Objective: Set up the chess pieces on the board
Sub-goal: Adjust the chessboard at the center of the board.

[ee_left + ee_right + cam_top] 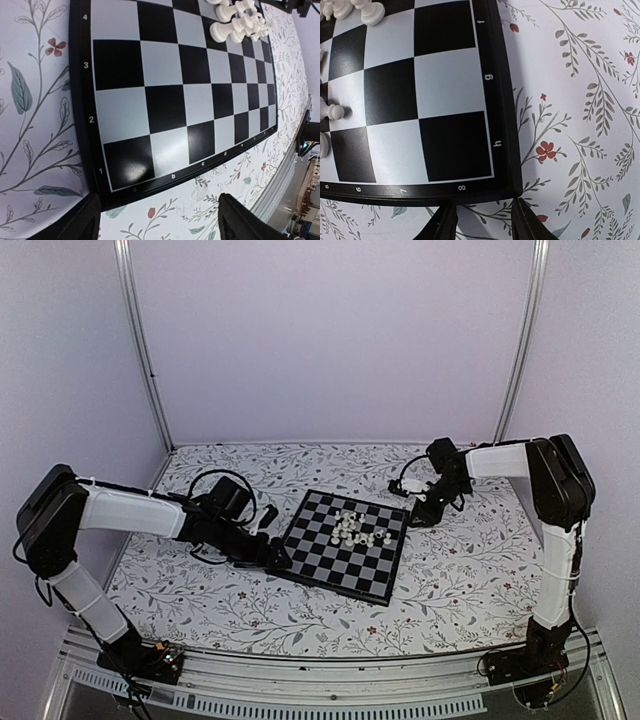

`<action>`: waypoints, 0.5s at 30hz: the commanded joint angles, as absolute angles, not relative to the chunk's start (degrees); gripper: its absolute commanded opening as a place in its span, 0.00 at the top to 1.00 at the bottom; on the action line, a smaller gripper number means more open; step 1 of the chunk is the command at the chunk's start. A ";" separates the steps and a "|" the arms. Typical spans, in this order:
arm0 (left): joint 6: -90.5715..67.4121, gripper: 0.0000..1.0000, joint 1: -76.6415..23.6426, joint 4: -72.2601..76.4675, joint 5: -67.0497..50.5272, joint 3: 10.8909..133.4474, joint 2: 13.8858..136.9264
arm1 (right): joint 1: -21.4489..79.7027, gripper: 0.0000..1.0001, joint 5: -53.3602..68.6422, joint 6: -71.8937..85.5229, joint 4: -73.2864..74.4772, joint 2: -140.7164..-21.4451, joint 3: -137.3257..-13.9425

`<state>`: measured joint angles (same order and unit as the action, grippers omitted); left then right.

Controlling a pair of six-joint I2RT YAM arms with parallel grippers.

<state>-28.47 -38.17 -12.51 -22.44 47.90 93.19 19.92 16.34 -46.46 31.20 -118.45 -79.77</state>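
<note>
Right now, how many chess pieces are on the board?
About 15 chess pieces, all bunched together on the board, in its far half, right of centre. They overlap, so some may be hidden.

The counter (470,580) is a pale sheet printed with grey-green leafy sprigs and small red flowers, filling the lower half of the top view. The board (347,545) lies flat on it at the middle of the frame, turned askew to the counter's edges, with patterned surface showing on every side.
</note>
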 commanded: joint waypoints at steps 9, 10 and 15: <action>-30.71 0.18 -45.03 -9.87 -20.52 45.85 91.80 | 21.05 0.60 21.70 -42.22 32.04 -123.26 -85.07; -30.80 0.18 -45.46 -9.91 -20.48 45.96 91.84 | 21.24 0.60 21.64 -42.05 32.12 -123.58 -85.53; -31.59 0.19 -47.72 -10.56 -19.19 45.90 90.85 | 21.75 0.60 21.07 -41.41 32.26 -124.58 -86.77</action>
